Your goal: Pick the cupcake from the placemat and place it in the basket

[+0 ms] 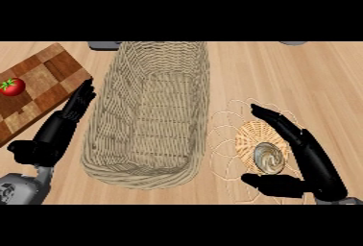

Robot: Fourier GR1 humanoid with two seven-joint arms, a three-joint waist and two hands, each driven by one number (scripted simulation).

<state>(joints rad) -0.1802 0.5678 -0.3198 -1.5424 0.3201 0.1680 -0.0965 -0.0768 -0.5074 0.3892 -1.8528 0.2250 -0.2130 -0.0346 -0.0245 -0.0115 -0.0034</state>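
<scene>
Wooden countertop carries a woven placemat (228, 144) right of the long wicker basket (150, 115), where the cupcake (269, 157) sits between the spread fingers and thumb of the nearer right hand (312, 163), while the left hand (60, 127) rests open.

You get bright, even light across the whole counter (312, 72), with no hot spots or glare on the pale wood. Shadows are soft and faint: a slight darkening hugs the near rim of the basket (149, 115), and its inside wall is a little dimmer than its floor. The light seems to come from above, though you cannot fix its side. The black right hand (312, 163) shows almost no surface shading. The tomato (12, 86) carries a small highlight. Straight board edges stay straight toward the frame's sides.
</scene>
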